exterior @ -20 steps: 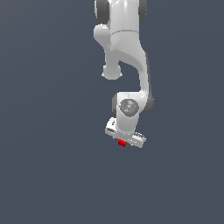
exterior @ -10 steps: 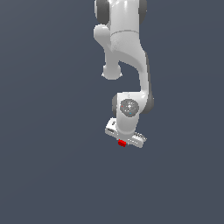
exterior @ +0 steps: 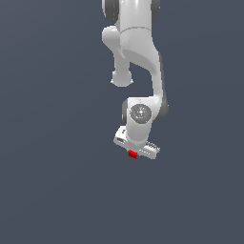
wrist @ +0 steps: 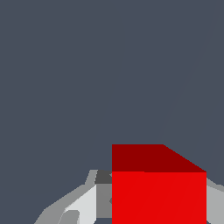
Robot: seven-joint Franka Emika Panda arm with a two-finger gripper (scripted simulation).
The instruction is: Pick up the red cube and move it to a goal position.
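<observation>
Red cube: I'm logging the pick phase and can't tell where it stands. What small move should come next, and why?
Probably keep the fingers firmly closed on the red cube and carry on lifting. The wrist view shows the cube between them, right under the gripper; they already hold it, and it has begun to rise with the gripper.

The white gripper (exterior: 135, 148) points down from the arm. The red cube (exterior: 132, 154) sits just below it, touching its underside.

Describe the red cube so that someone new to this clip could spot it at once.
Follow the white robot arm down to its gripper. The red cube sits between the gripper's fingers, the only bright colour against the plain grey background.
</observation>
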